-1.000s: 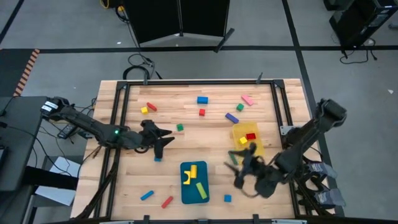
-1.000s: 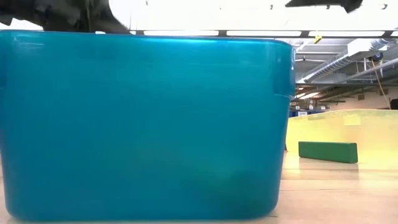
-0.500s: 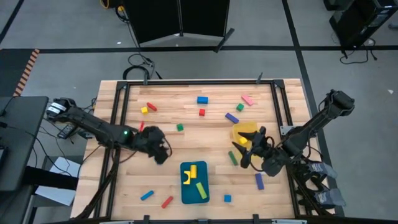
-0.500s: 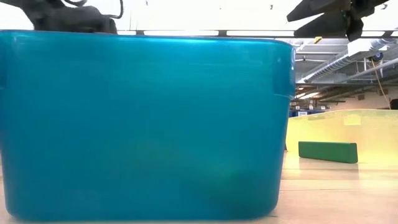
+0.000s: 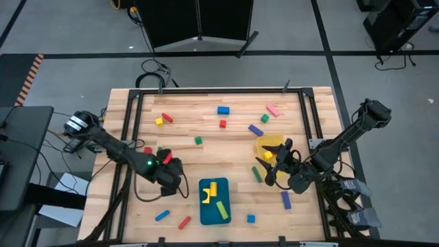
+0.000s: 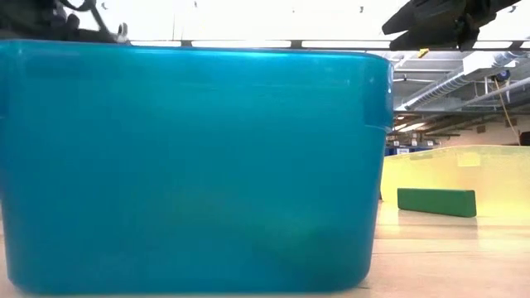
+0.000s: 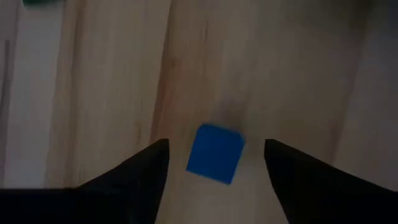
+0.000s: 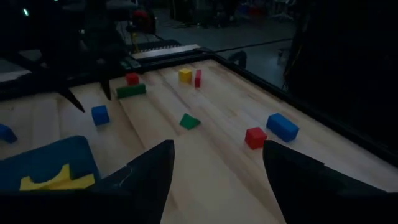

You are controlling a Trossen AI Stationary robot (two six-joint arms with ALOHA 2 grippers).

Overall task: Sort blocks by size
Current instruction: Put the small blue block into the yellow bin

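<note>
Blocks lie scattered over the wooden table [image 5: 206, 158]. A small blue cube [image 7: 214, 153] rests flat on the wood, and my left gripper [image 7: 216, 147] points steeply down over it, open, one finger on either side without touching. From above, that gripper [image 5: 173, 180] hides the cube. My right gripper [image 5: 273, 163] hovers open over the yellow bin [image 5: 271, 149], nothing between its fingers [image 8: 217, 152]. The blue tray [image 5: 214, 200] holds two yellow pieces [image 5: 210, 192] and a green bar [image 5: 221, 209].
Loose blocks nearby: a green bar [image 5: 256, 175], a purple bar [image 5: 286, 200], a blue cube [image 5: 251, 219], a blue bar [image 5: 162, 215] and a red bar [image 5: 184, 222]. More lie toward the far edge, such as a blue one [image 5: 223, 110]. The tray's wall [image 6: 190, 165] fills the low view.
My left gripper has swung toward the table's near edge and tipped from nearly level to pointing steeply down over the blue cube. My right gripper first moved away from the near edge toward the yellow bin, uncovering the purple bar, then kept still.
</note>
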